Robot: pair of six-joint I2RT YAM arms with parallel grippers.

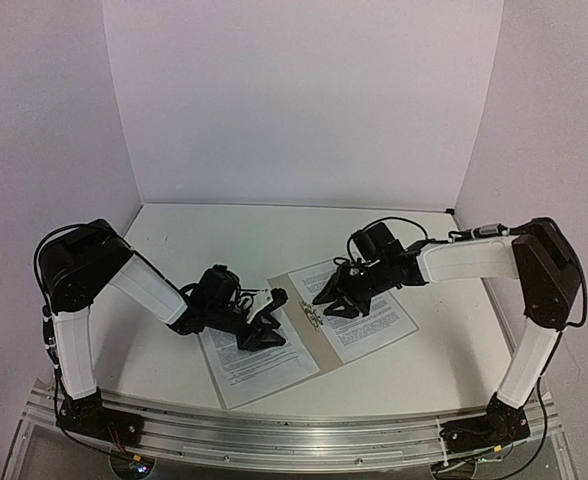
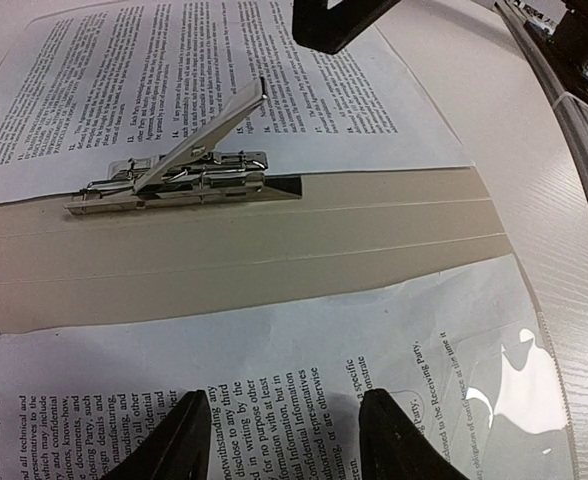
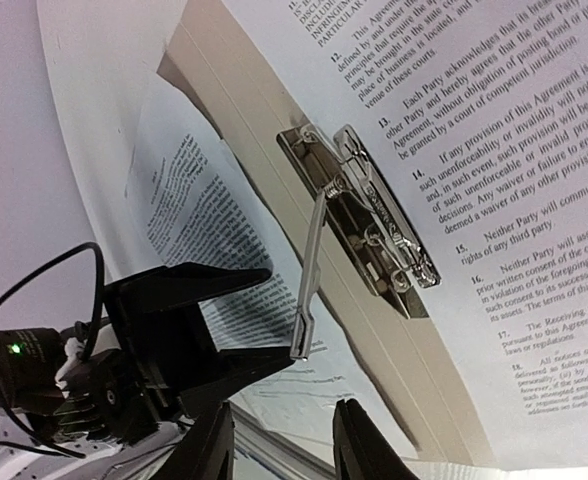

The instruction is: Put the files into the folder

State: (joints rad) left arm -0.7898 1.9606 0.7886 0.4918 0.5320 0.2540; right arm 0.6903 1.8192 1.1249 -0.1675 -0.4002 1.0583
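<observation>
The clip (image 2: 189, 180) is standing with its lever raised, so a sheet is probably best slid flat and square under it before the lever is pressed down. The left gripper (image 2: 284, 445) and right gripper (image 3: 279, 445) are both sitting half open, gripping nothing. The files (image 1: 374, 320) are lying on the open folder (image 1: 307, 328) at lower centre, just beneath both sets of jaws.

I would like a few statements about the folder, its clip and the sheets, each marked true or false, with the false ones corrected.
1. The lever of the clip stands raised. True.
2. The folder is closed. False: it lies open and flat.
3. Printed sheets lie on both sides of the clip. True.
4. The left pincer holds a sheet. False: it is open, with nothing between its fingers.
</observation>
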